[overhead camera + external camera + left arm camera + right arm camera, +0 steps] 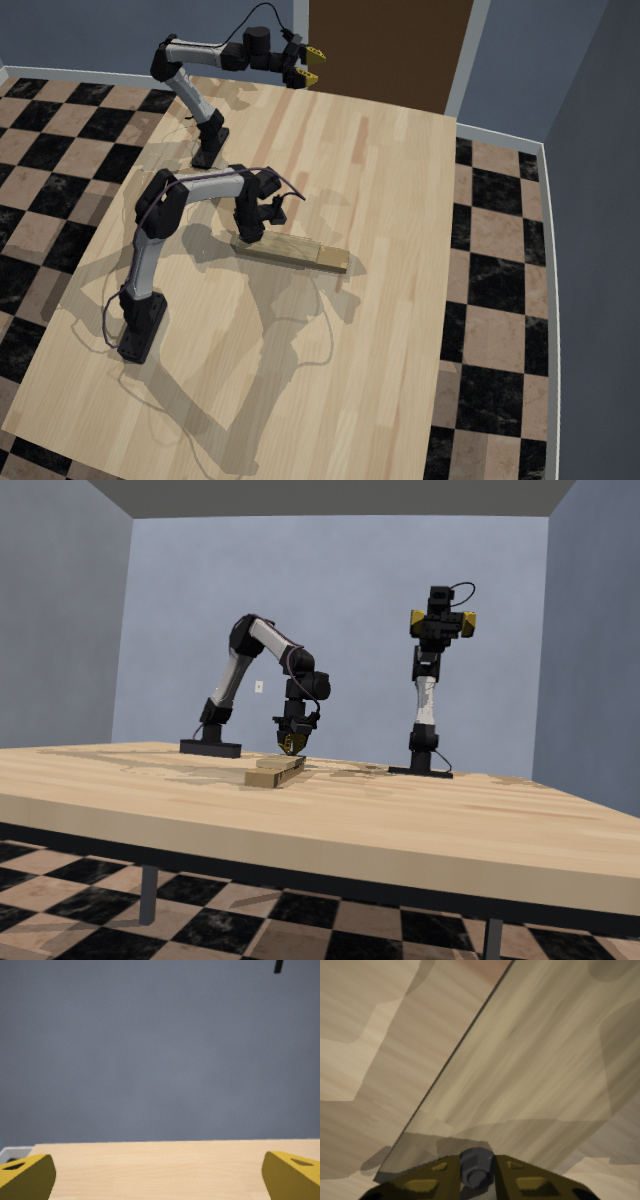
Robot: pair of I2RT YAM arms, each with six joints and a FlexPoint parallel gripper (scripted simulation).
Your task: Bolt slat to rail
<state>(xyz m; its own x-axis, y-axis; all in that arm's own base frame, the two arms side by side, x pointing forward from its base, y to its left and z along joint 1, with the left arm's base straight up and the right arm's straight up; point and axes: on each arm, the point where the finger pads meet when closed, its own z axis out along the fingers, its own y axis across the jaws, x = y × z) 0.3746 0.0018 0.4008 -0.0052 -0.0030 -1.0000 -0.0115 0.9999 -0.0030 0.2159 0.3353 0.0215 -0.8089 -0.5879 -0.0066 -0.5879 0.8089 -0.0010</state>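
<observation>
The pale slat (pixel 292 246) (pixel 273 762) (pixel 520 1060) lies flat on the rail (pixel 336 258) (pixel 260 778), lengthwise along it. The rail's bare end sticks out past the slat. My right gripper (pixel 292 752) (pixel 477 1164) points down over the slat's other end. Its fingers are shut on the dark nut (pixel 477 1159), low at the slat's surface. The bolt's shaft and any gap under the nut are hidden. My left gripper (pixel 316 67) (pixel 443 625) (pixel 158 1162) is open and empty, high above the table and away from the slat.
The wooden table (pixel 382 335) (pixel 413 810) carries both arm bases. The left arm's base (pixel 210 149) (pixel 420 772) stands at the far side in the top view, the right arm's base (pixel 142 328) (pixel 210 748) at the near left. A brown door (pixel 387 51) is beyond the table.
</observation>
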